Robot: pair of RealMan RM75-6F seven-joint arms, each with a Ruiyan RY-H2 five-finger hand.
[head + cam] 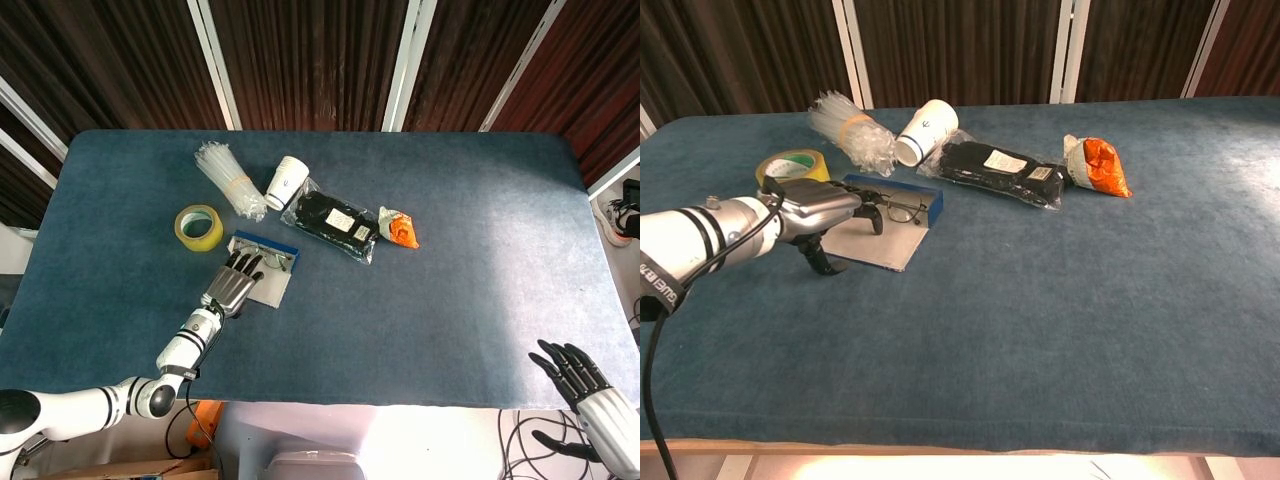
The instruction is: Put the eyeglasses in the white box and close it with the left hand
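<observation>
The white box point(273, 289) lies open on the table, its lid point(878, 245) flat toward me and its blue-edged tray point(892, 188) behind. The eyeglasses point(270, 260) point(903, 210) lie in the tray. My left hand point(232, 283) point(818, 211) hovers over the left side of the lid. Its fingertips point(874, 218) bend down just left of the eyeglasses and its thumb hangs apart below, with nothing gripped. My right hand point(578, 384) hangs open off the table's near right corner, far from the box.
A yellow tape roll point(199, 227) sits just left of the box. Behind it lie a bundle of clear straws point(228, 179), a tipped paper cup point(288, 181), a black packet point(336, 224) and an orange snack bag point(400, 228).
</observation>
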